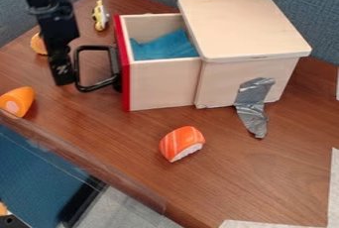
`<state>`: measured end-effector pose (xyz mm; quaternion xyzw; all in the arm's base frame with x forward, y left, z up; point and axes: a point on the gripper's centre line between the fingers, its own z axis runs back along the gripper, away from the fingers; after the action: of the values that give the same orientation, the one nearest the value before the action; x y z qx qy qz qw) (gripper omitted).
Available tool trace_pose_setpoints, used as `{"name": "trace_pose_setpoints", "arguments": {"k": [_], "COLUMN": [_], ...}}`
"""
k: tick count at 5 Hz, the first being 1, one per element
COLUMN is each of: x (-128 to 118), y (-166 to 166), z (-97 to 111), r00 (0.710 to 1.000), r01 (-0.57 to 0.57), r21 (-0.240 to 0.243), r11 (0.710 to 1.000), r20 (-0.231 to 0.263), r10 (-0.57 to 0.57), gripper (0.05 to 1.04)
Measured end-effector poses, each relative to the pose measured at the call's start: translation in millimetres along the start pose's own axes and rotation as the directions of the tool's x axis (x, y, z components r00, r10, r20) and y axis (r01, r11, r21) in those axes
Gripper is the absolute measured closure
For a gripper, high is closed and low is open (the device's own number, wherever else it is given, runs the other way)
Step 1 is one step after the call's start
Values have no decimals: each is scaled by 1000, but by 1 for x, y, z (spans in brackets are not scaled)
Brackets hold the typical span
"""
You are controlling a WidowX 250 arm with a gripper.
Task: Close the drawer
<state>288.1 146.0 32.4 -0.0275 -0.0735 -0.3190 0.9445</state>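
Drawer: open, pulled partway out of the light wooden box, its red front panel standing to the right of your gripper as you look at the view. The black loop handle projects from that panel toward your gripper, and its outer bar sits right next to the gripper's lower end. You cannot confirm contact between the two from this angle.

Gripper status: it hangs down at the outer side of the handle, low over the brown table. You cannot tell how far it is open, nor whether it has hold of anything.

Drawer contents: a teal cloth lies inside, beyond the red panel as measured from your gripper. The box body follows farther right, with silver tape (wrinkled, for your reference) running down its side onto the table.

Surrounding items: to the lower right of your gripper, well apart, you have the salmon sushi toy. To its lower left lies an orange toy with a pale end. Above and to the left, an orange piece is partly hidden by the arm; above and to the right is a yellow-and-white toy.
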Motion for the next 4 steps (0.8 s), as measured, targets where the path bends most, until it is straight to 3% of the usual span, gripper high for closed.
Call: {"name": "trace_pose_setpoints", "arguments": {"k": [1, 2, 3, 4], "x": [20, 27, 34, 44], "y": [1, 7, 12, 12], "z": [0, -18, -30, -33], "r00": [1000, 999, 999, 999], "r01": [-4, -35, -35, -33], "r21": [13, 4, 25, 42], "r11": [1000, 999, 999, 999], "r20": [15, 2, -5, 16], "r10": [4, 35, 35, 32], "gripper": [85, 85, 85, 84]}}
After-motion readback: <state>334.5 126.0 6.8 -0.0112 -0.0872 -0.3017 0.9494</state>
